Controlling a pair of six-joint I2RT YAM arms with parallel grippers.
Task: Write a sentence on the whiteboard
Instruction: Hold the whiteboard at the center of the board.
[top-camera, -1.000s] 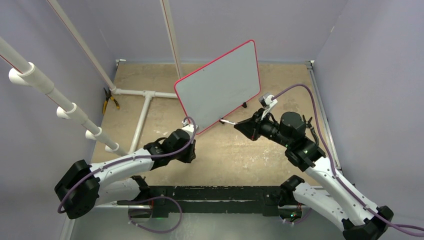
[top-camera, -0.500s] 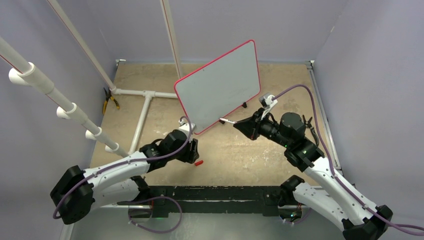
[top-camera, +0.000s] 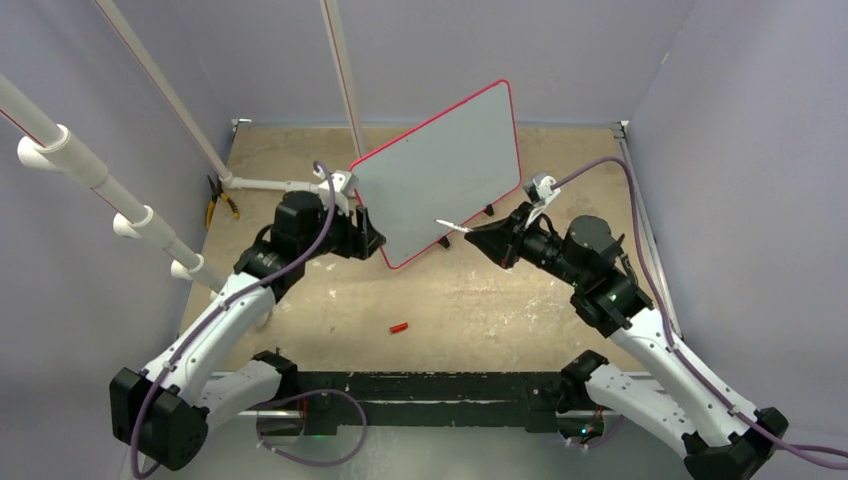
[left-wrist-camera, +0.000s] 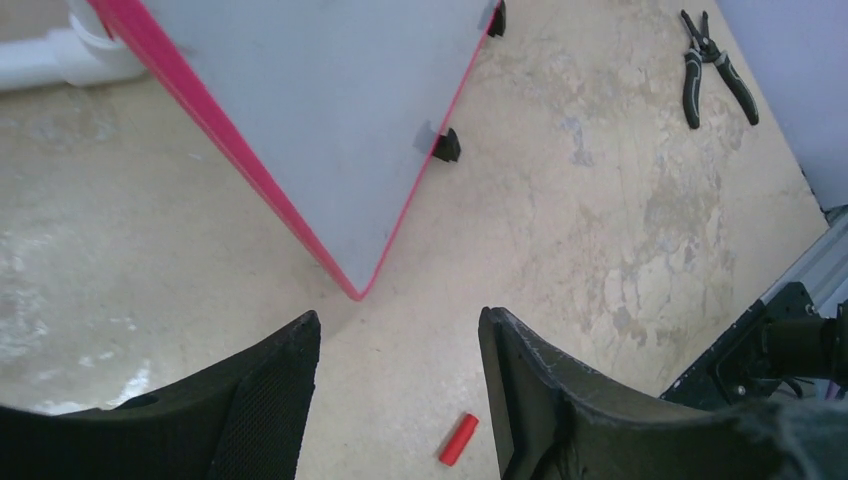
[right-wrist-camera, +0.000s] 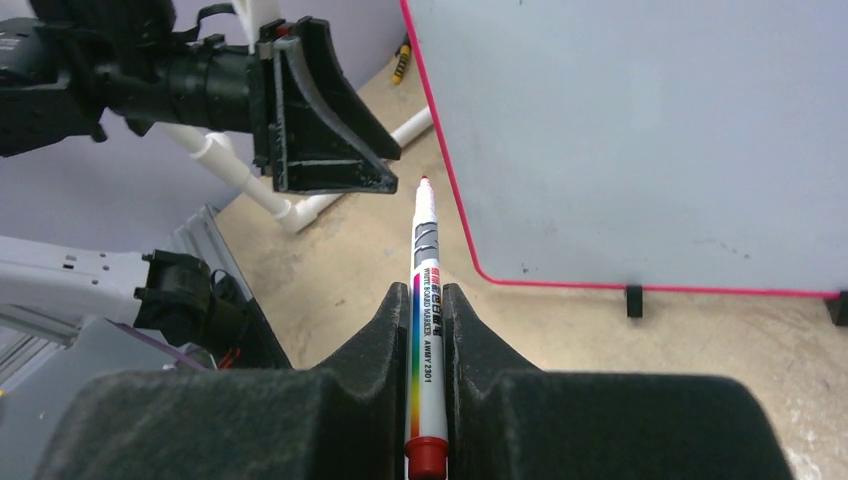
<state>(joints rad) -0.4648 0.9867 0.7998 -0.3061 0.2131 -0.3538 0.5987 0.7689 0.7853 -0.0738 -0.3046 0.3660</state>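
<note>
The whiteboard (top-camera: 440, 170) stands tilted on small black feet, its thin red rim around a pale surface (right-wrist-camera: 640, 140). No sentence shows on it in any view. My right gripper (right-wrist-camera: 428, 295) is shut on a white marker (right-wrist-camera: 427, 290), uncapped, with its red tip pointing toward the board's left edge. From above, the marker (top-camera: 452, 226) hovers just in front of the board face. My left gripper (top-camera: 365, 230) is open and empty beside the board's left edge (left-wrist-camera: 320, 100). A red marker cap (top-camera: 399, 327) lies loose on the table, seen between my left fingers (left-wrist-camera: 458, 440).
A white PVC pipe frame (top-camera: 290, 190) lies on the table behind my left arm. Pliers (top-camera: 218, 200) rest at the far left by the wall. Slanted white pipes (top-camera: 120, 200) cross the left side. Purple walls enclose the table.
My left gripper opened and let the red cap fall to the table. That arm then swung up and forward to the board's left edge. The right gripper carried the marker slightly closer to the board.
</note>
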